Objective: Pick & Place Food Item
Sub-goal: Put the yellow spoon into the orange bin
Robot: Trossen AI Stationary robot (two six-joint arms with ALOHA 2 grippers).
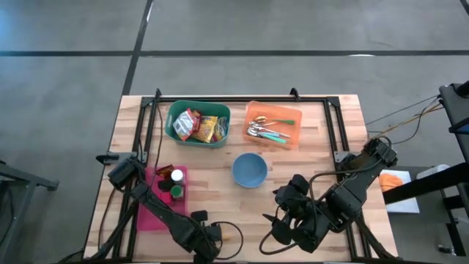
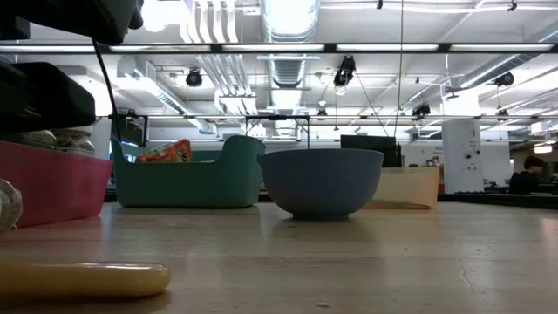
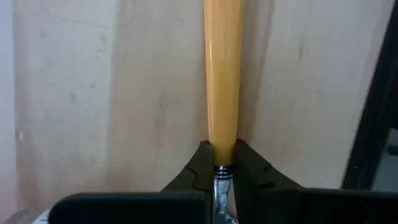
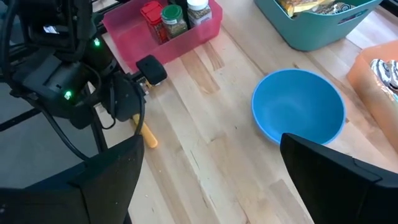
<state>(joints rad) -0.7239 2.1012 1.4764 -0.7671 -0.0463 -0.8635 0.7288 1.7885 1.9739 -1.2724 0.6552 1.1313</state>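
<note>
the left gripper (image 3: 219,163) is down at the near edge of the wooden table (image 1: 322,158), just in front of the pink bin (image 1: 150,216), and its two dark fingers (image 3: 202,163) are closed on the long yellow handle of a metal utensil that lies flat on the wood. from table height the handle (image 2: 83,279) shows as a rounded yellow bar resting on the surface. the pink bin holds small spice jars (image 4: 175,20). the right gripper (image 4: 208,177) hangs above the near right part of the table with its fingers spread wide and nothing between them. a blue bowl (image 1: 250,169) sits empty near the middle of the table. behind it stand a teal bin (image 1: 196,124) filled with snack packets (image 1: 192,126) and an orange bin (image 1: 273,125) with cutlery (image 1: 265,132) inside.
</note>
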